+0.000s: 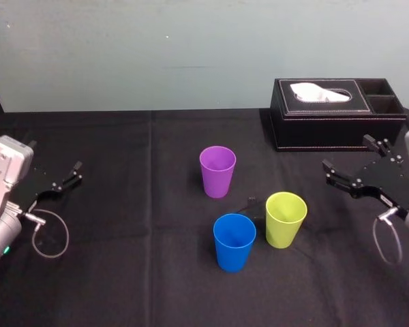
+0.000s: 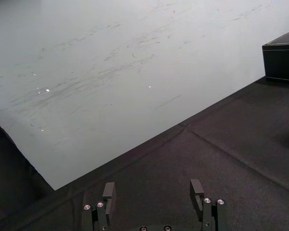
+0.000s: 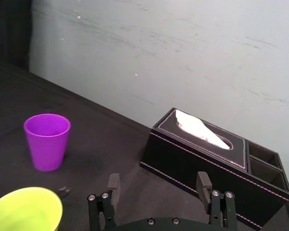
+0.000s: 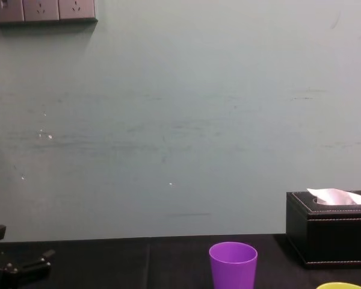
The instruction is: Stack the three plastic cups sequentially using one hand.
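Three cups stand upright and apart on the black tablecloth. The purple cup [image 1: 218, 172] [image 3: 46, 141] [image 4: 233, 265] is farthest back, the blue cup [image 1: 234, 242] is nearest me, and the yellow-green cup [image 1: 285, 219] [image 3: 26, 209] is to the blue one's right. My right gripper [image 1: 345, 152] [image 3: 159, 180] hovers open to the right of the yellow-green cup, with nothing between its fingers. At the table's left side my left gripper [image 1: 67, 178] [image 2: 152, 190] is open too, far from the cups.
A black tissue box [image 1: 337, 112] [image 3: 207, 159] [image 4: 331, 235] with a white tissue sits at the back right, just behind the right gripper. A pale wall closes off the table's far edge. Bare cloth lies between the cups and the left gripper.
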You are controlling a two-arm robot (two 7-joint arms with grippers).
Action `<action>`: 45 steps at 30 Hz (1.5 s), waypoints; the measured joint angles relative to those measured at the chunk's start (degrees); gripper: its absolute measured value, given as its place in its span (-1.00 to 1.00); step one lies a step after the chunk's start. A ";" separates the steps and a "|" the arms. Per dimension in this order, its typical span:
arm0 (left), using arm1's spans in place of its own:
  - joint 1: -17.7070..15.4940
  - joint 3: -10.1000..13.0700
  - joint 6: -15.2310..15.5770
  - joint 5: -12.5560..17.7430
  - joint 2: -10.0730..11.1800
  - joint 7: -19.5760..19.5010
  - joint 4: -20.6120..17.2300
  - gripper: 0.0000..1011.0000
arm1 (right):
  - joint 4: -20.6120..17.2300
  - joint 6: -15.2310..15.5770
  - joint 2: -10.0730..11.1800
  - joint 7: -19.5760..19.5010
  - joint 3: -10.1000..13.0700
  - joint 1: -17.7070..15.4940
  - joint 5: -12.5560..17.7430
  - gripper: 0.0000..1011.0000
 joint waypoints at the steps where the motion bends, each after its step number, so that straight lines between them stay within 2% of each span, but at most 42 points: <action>1: 0.00 0.00 0.00 0.00 0.00 0.00 0.00 1.00 | -0.41 0.18 0.39 0.52 0.34 -0.33 0.34 0.99; 3: 0.00 0.00 0.00 0.00 0.00 0.00 0.00 1.00 | -1.79 0.85 1.78 2.72 1.56 -1.57 1.84 0.99; 13: 0.00 0.00 0.00 0.00 0.00 0.00 0.00 1.00 | -6.17 2.02 5.66 9.27 5.19 -6.09 5.71 0.99; 24: 0.00 0.00 0.00 0.00 0.00 0.00 0.00 1.00 | -9.82 2.51 7.77 13.78 9.08 -11.61 8.98 0.99; 32: 0.00 0.00 0.00 0.00 0.00 0.00 0.00 1.00 | -11.66 3.17 7.95 16.00 10.86 -15.91 10.69 0.99; 45: 0.00 0.00 0.00 0.00 0.00 0.00 0.00 1.00 | -11.01 4.13 5.48 17.82 9.67 -17.59 9.46 0.99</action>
